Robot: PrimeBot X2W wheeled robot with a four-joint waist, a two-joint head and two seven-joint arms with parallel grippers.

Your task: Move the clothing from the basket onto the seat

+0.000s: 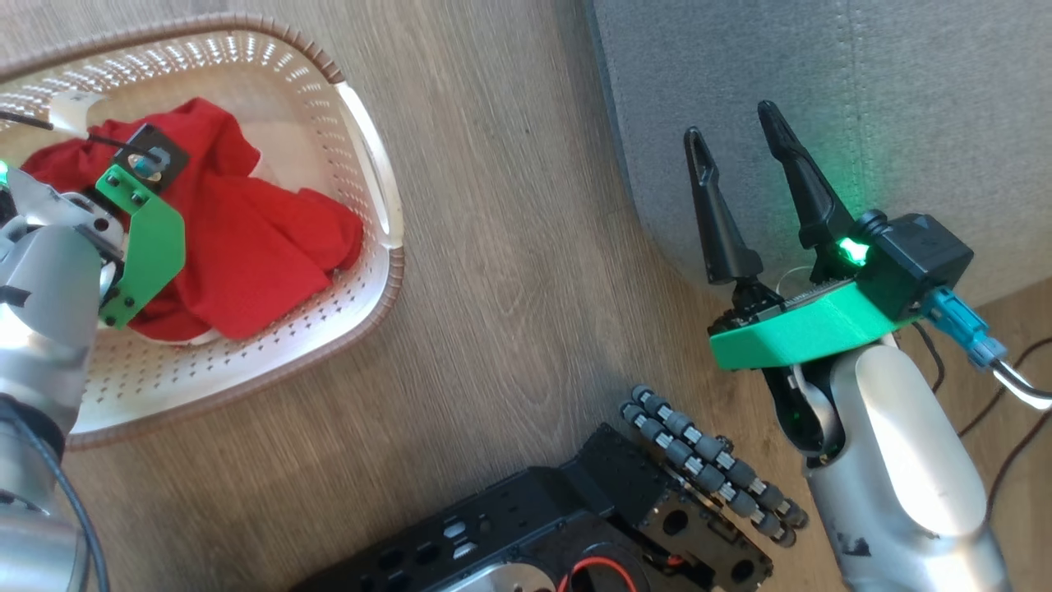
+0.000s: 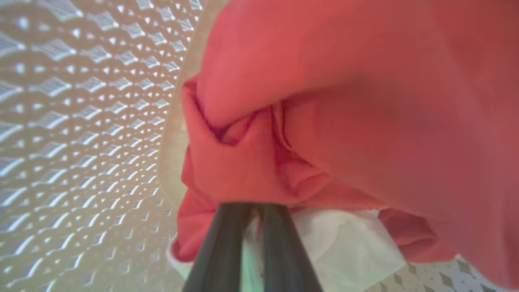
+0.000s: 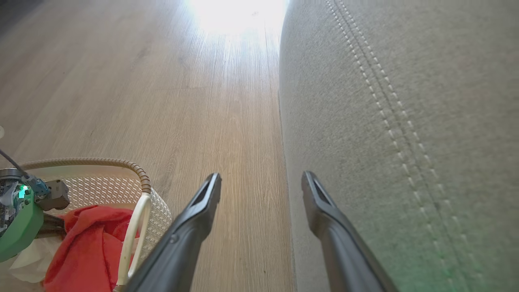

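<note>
The clothing (image 1: 246, 238) is a crumpled bright red heap lying in the cream perforated basket (image 1: 386, 247) at the upper left of the head view. My left arm reaches down into the basket, and its green wrist bracket (image 1: 148, 238) hides the fingers there. In the left wrist view my left gripper (image 2: 252, 206) is shut on a fold of the red clothing (image 2: 324, 101), with white fabric (image 2: 344, 239) beneath it and the basket wall (image 2: 81, 121) to the left. My right gripper (image 1: 730, 119) stands open and holds nothing, over the edge of the grey seat (image 1: 822, 66).
Wooden floor (image 1: 509, 271) lies between the basket and the seat. The robot's black base with its roller wheel (image 1: 707, 464) shows at the bottom centre. Dark cables (image 1: 1011, 386) trail at the right. In the right wrist view the seat's stitched side (image 3: 405, 121) rises right of the open gripper (image 3: 261, 176).
</note>
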